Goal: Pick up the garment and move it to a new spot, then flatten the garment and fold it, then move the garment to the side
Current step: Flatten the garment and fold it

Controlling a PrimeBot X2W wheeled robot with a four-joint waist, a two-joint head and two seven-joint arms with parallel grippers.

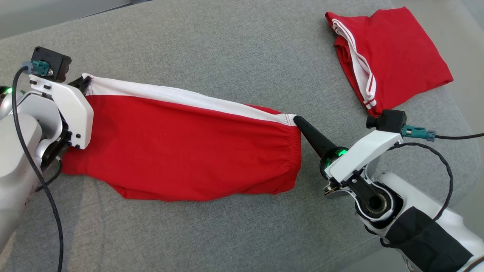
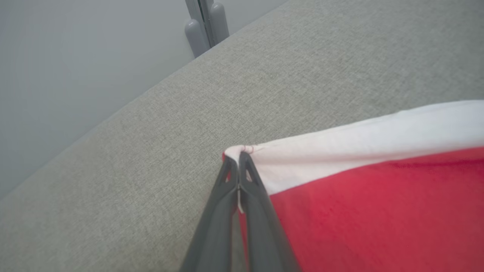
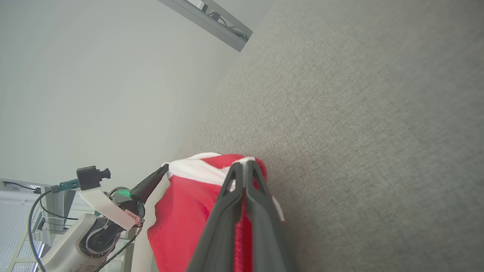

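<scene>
A red garment [image 1: 181,147] with a white side stripe, a pair of shorts, is stretched out sideways over the grey cushion. My left gripper [image 1: 86,81] is shut on its left top corner, seen up close as the left gripper [image 2: 238,158] pinching the white hem of the garment [image 2: 378,196]. At the elastic waistband end, my right gripper [image 1: 295,118] is shut on the white corner. From the wrist, the right gripper [image 3: 244,166] has the bunched garment [image 3: 185,211] clamped between its tips. The cloth hangs taut between both grippers, lower edge sagging.
A second red garment [image 1: 389,56] with white stripes lies folded at the far right of the grey cushion [image 1: 227,45]. The cushion's right edge drops away past my right arm. A grey wall and a metal post [image 2: 206,22] stand behind the cushion.
</scene>
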